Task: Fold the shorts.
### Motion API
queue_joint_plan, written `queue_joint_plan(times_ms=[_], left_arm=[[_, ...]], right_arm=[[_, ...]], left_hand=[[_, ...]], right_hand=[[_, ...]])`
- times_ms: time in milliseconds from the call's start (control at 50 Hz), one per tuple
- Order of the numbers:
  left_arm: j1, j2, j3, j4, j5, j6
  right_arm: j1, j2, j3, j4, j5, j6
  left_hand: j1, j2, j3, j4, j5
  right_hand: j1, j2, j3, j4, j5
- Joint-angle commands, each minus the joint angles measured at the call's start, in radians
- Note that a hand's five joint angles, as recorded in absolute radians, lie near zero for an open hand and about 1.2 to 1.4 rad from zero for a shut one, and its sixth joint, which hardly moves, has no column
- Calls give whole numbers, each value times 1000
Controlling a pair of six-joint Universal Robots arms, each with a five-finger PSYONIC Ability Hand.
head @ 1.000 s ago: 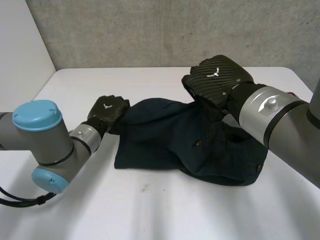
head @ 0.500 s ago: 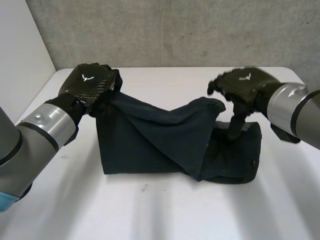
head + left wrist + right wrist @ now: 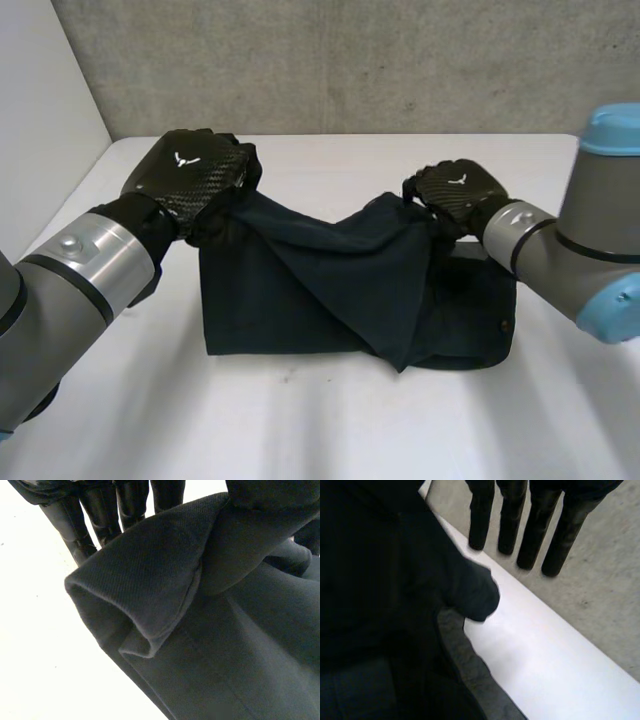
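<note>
Two pinches: left hand (image 3: 190, 172), right hand (image 3: 455, 190); shorts (image 3: 290, 295) long axis left-right.

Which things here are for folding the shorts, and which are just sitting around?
For the job:
dark shorts
left hand, lifting their far left corner
right hand, lifting their far edge

Just there:
white table underneath
grey wall behind

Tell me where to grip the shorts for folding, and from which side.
Probably grip the shorts at the two raised peaks of their far edge, from above, where the left hand and right hand pinch them: the cloth stands off the table there, while the near folded edge lies flat.
</note>
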Motion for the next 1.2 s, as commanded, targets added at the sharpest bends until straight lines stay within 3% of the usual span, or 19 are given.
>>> queue_joint_plan(times_ms=[20,100,200,280,360,420,600,700,800,920,1020,1200], left_arm=[[1,-16,38,8,-35,4],[13,-70,123,29,-54,45],[15,-225,419,75,-140,212],[-3,-285,663,181,-237,301],[-5,-285,752,376,-266,306],[-19,-265,719,469,-266,306],[-34,-177,376,471,-262,298],[-33,-162,151,468,-266,275],[-33,-171,-50,425,-260,248],[-46,-177,-169,338,-239,252],[-91,-171,-205,192,-231,255],[-91,-116,-229,-179,-229,264]], right_arm=[[6,88,-132,63,-47,0],[3,106,-286,56,-15,0],[7,120,-498,-68,163,1],[7,88,-594,-327,273,7],[9,1,-551,-536,292,3],[9,-48,-490,-593,284,0],[12,-125,-244,-586,249,-3],[10,-128,-24,-530,152,-10],[12,-102,161,-455,103,-80],[3,-67,329,-339,147,-272],[1,-116,405,-228,193,-350],[-5,-321,460,161,154,-410]], left_hand=[[231,200,203,198,255],[231,200,203,198,255],[231,200,203,198,255],[231,200,203,198,255],[231,200,203,198,255],[231,200,203,198,255],[231,200,203,198,255],[231,200,203,198,255],[231,200,203,198,255],[231,200,203,198,255],[231,200,203,198,255],[231,200,203,198,255]], right_hand=[[965,909,912,912,916],[965,909,912,912,916],[965,909,912,912,916],[965,909,912,912,916],[965,909,912,912,916],[965,909,912,912,916],[965,909,912,912,916],[965,909,912,912,916],[965,909,912,912,916],[965,909,912,912,916],[965,909,912,912,916],[965,909,912,912,916]])
